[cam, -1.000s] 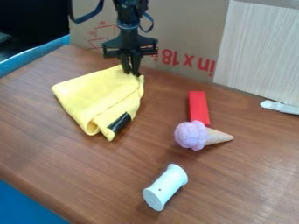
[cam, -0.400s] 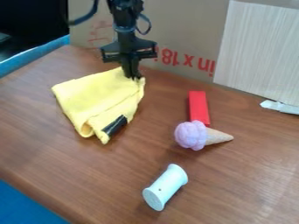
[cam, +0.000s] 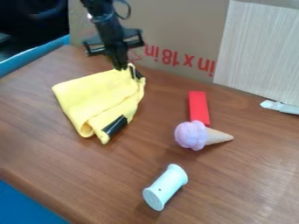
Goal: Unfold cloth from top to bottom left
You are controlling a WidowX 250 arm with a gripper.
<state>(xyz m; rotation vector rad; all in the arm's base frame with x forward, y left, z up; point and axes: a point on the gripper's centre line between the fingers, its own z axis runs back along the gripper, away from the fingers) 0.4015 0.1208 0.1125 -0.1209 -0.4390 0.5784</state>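
One brown wooden table (cam: pixel 234 188) spans the view, its left, right and near sides cut off in part. Behind it stand one cardboard sheet (cam: pixel 181 26) with red print and one pale, fine-grained panel (cam: pixel 262 48), the sheet cut off by the top edge, the panel by the right edge. One yellow cloth (cam: pixel 93 96) lies folded on the table's upper left part, its inner layers hidden; two black patches show, one at its near corner, the other at its far corner, beside the gripper. One black arm comes in from the top, its upper part cut off, with one gripper (cam: pixel 121 66) at the cloth's raised far corner. Its fingers are together; whether they pinch any fabric cannot be made out. Right of the cloth are one toy ice-cream cone (cam: pixel 191 135) with a lilac scoop, one white spool (cam: pixel 166 186) nearer the camera, and one red block (cam: pixel 198 107), its near end partly hidden by the scoop. One small whitish object (cam: pixel 280 107), hard to identify, is cut off at the right edge.
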